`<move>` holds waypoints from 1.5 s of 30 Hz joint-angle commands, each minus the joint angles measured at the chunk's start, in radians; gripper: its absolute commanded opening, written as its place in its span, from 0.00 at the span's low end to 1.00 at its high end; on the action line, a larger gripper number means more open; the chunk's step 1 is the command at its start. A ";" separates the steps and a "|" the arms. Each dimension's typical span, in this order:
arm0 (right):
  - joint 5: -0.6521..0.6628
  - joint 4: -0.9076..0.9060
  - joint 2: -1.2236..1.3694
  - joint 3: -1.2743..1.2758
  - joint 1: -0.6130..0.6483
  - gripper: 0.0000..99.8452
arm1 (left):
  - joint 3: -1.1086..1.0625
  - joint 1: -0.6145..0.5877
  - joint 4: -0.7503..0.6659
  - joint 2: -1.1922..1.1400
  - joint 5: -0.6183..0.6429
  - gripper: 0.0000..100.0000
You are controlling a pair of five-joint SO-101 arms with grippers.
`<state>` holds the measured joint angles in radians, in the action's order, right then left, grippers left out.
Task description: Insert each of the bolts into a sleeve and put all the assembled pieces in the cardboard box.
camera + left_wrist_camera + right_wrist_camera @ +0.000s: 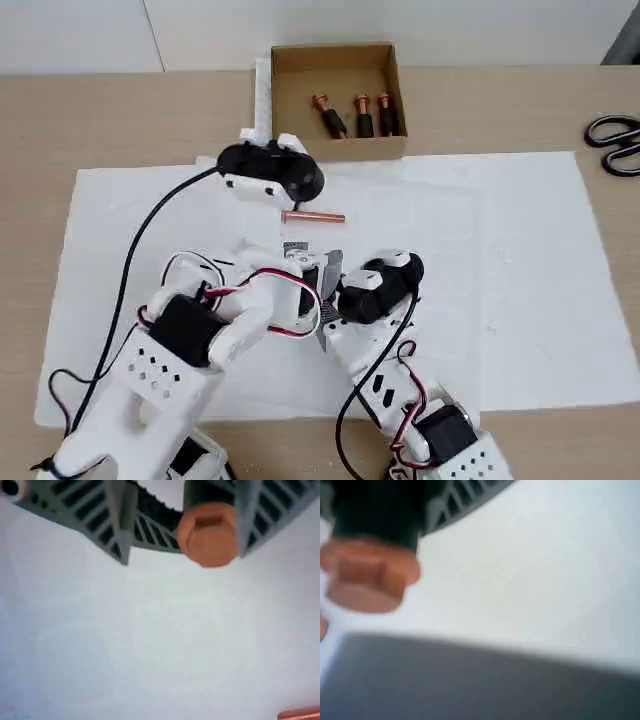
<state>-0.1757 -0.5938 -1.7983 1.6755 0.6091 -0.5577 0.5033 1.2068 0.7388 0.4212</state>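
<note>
Sitting in left gripper [184, 555]: sleeved bolt [207, 535], against one finger [247, 515], a gap to the other; jaws apart.
right gripper [328, 318]: grip cannot be told.
loose bolt [313, 216]: on paper [520, 260], just beyond both grippers.
cardboard box [335, 55]: three assembled pieces [360, 115].

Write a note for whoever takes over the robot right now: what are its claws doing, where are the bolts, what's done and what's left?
Left gripper: open, with a sleeved bolt against one finger and a gap to the other.
Right gripper: right by a sleeved bolt too, likely the same one; its grip is unclear.
Done: three assembled pieces lie in the cardboard box.
Left: box the sleeved bolt. One bare bolt lies on the white paper; it needs a sleeve, then the box.
</note>
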 commanded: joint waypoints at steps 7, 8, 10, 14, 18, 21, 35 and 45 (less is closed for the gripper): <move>-0.003 0.008 -0.015 0.005 -0.018 0.00 | 0.180 -0.302 0.241 0.008 -0.006 0.14; -0.003 0.008 -0.015 0.000 -0.042 0.00 | 0.179 -0.331 0.272 0.005 -0.038 0.14; 0.000 0.007 -0.015 -0.028 -0.104 0.00 | 0.174 -0.374 0.334 0.005 -0.118 0.14; 0.098 0.001 -0.013 -0.114 -0.220 0.00 | 0.156 -0.425 0.419 0.006 -0.210 0.14; 0.178 -0.002 0.010 -0.252 -0.286 0.00 | 0.140 -0.446 0.457 0.009 -0.218 0.13; 0.207 -0.002 0.142 -0.387 -0.306 0.00 | 0.125 -0.443 0.466 0.009 -0.233 0.13; 0.204 0.007 1.328 -1.398 -0.331 0.00 | 0.087 -0.448 0.468 0.011 -0.466 0.13; 0.203 0.142 1.986 -1.949 -0.326 0.00 | 0.087 -0.450 0.468 0.012 -0.466 0.13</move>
<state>0.0238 -0.5140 0.0583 -0.0783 0.2869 -0.4733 0.0583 1.6701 0.7403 -0.0407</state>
